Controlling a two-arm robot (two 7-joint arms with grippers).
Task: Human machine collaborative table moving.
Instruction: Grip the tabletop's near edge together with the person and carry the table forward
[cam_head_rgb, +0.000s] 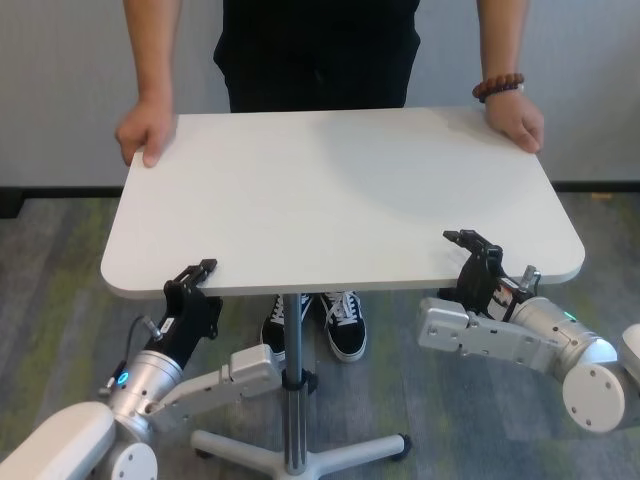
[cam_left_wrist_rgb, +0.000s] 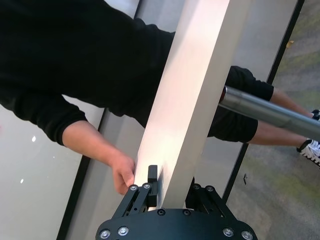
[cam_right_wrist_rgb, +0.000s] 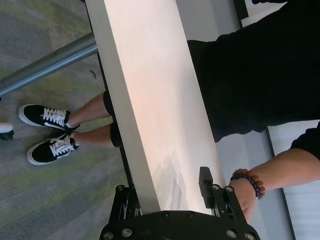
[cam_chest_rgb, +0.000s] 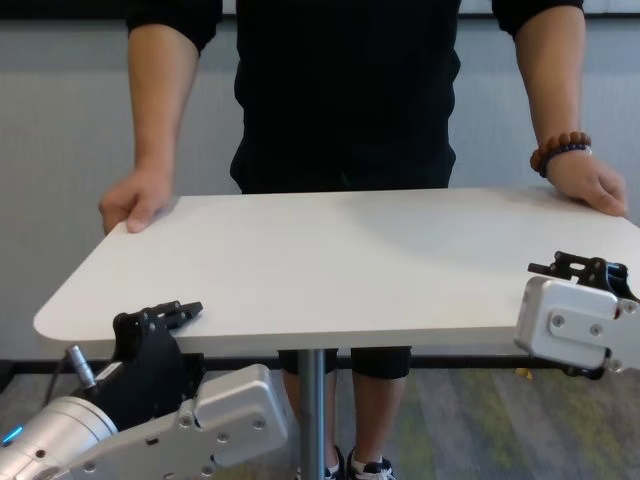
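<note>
The white table (cam_head_rgb: 330, 190) stands between me and the human (cam_head_rgb: 320, 50). The human holds its far corners with both hands and wears a bead bracelet (cam_head_rgb: 498, 88) on one wrist. My left gripper (cam_head_rgb: 195, 285) clamps the near edge at the table's left, one prong above the top and one below; the left wrist view (cam_left_wrist_rgb: 172, 187) shows the edge between its prongs. My right gripper (cam_head_rgb: 475, 262) clamps the near edge at the right in the same way, and it also shows in the right wrist view (cam_right_wrist_rgb: 170, 195). The slim metal pole leg (cam_head_rgb: 292, 370) runs down from the middle.
The table's spread foot (cam_head_rgb: 300, 455) rests on grey-green carpet between my arms. The human's black-and-white sneakers (cam_head_rgb: 335, 320) stand under the table beside the pole. A pale wall with a dark skirting line (cam_head_rgb: 600, 186) is behind the human.
</note>
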